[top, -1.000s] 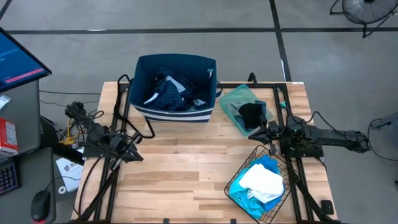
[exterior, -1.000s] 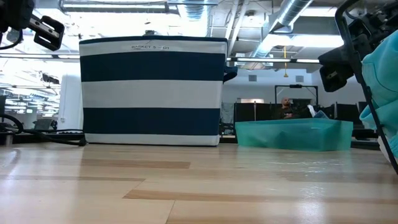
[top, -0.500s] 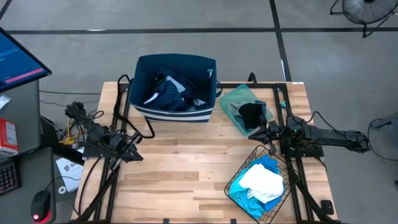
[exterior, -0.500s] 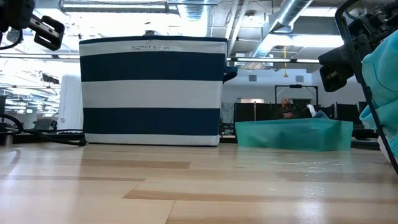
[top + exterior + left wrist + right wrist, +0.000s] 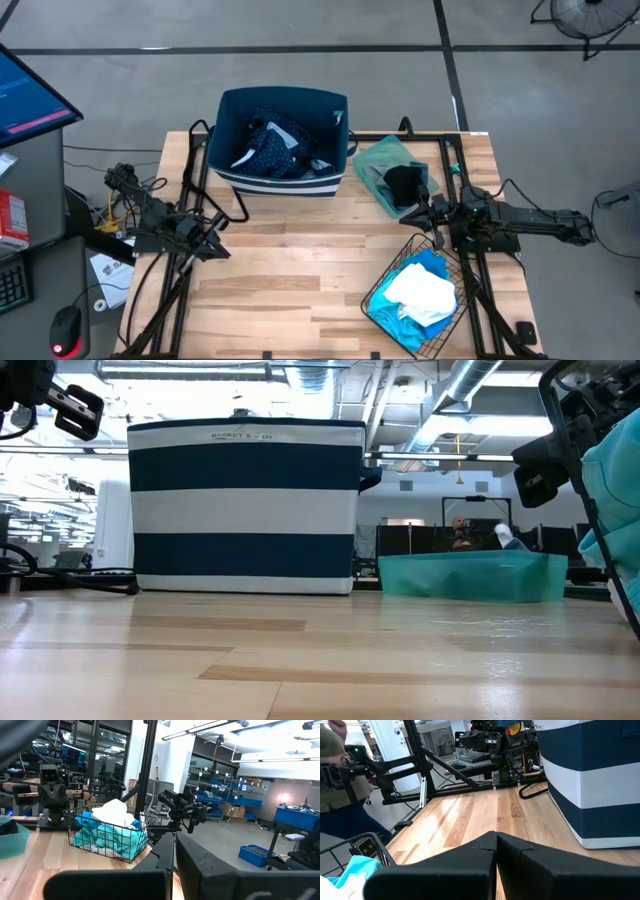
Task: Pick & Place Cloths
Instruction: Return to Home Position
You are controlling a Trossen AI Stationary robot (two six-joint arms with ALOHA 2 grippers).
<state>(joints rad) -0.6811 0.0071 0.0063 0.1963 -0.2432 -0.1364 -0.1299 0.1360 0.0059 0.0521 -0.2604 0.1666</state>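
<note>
Quick tally, folks: one striped navy bin [image 5: 285, 184], one wire basket [image 5: 381, 275], one teal tray [image 5: 372, 158]. Five cloths show: navy dotted cloth [image 5: 268, 150], pale cloth [image 5: 245, 159], turquoise cloth [image 5: 385, 300], white cloth [image 5: 422, 292], black cloth [image 5: 403, 182]. Two tools: left tool [image 5: 218, 247], right tool [image 5: 418, 212].

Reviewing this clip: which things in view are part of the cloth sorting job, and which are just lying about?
Job: navy dotted cloth in the striped bin; white cloth on turquoise cloth in the wire basket; black cloth in the teal tub; left gripper and right gripper, both shut, idle at either side.
Lying about: monitor, mouse, cables, fan.
</note>
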